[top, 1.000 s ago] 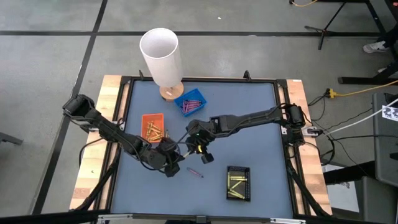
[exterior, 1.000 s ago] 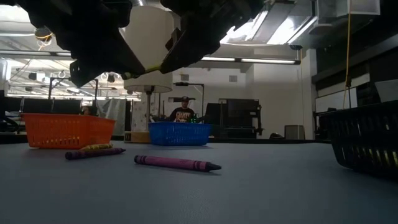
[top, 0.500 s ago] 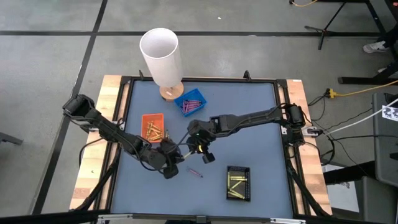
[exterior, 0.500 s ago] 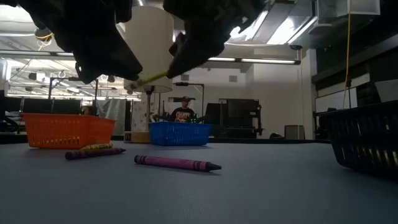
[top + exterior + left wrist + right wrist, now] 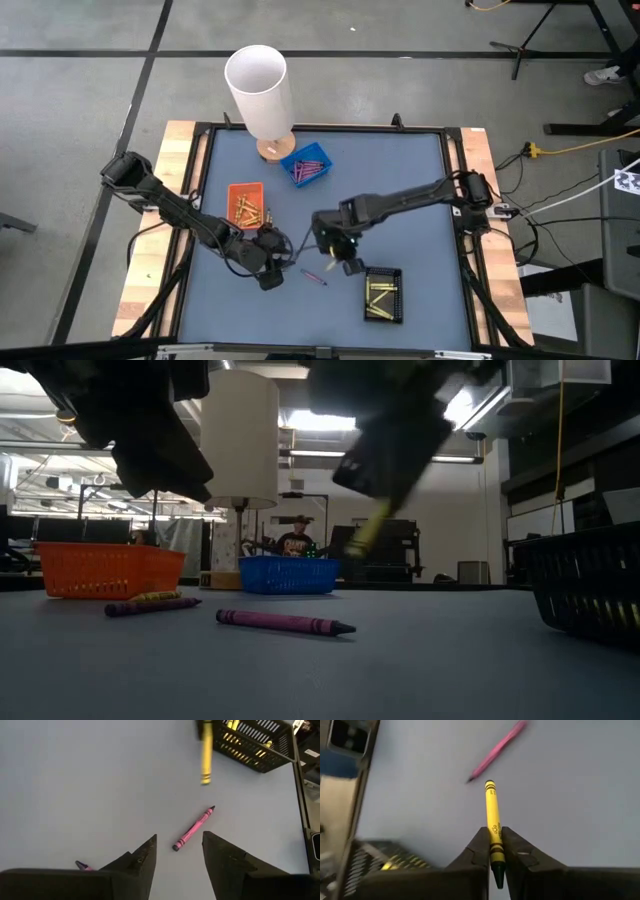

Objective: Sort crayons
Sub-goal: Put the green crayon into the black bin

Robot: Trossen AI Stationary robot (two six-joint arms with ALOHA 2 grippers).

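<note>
The right end effector [image 5: 492,851] is clamped on a yellow crayon [image 5: 492,822], carried above the tabletop's [image 5: 400,180] middle near the black tray [image 5: 383,294] (already holding yellow ones). The left end effector [image 5: 179,851] hangs open and empty above a pink crayon [image 5: 193,828]; it and a few strays by the orange tray [image 5: 245,199] remain unsorted.

I can read almost nothing here. The yellow crayon [image 5: 493,827] in my right pincer [image 5: 493,851] carries dark print on its wrapper, but I can't make out the letters. The marker tag [image 5: 627,182] at the far right shows only a pattern.
</note>
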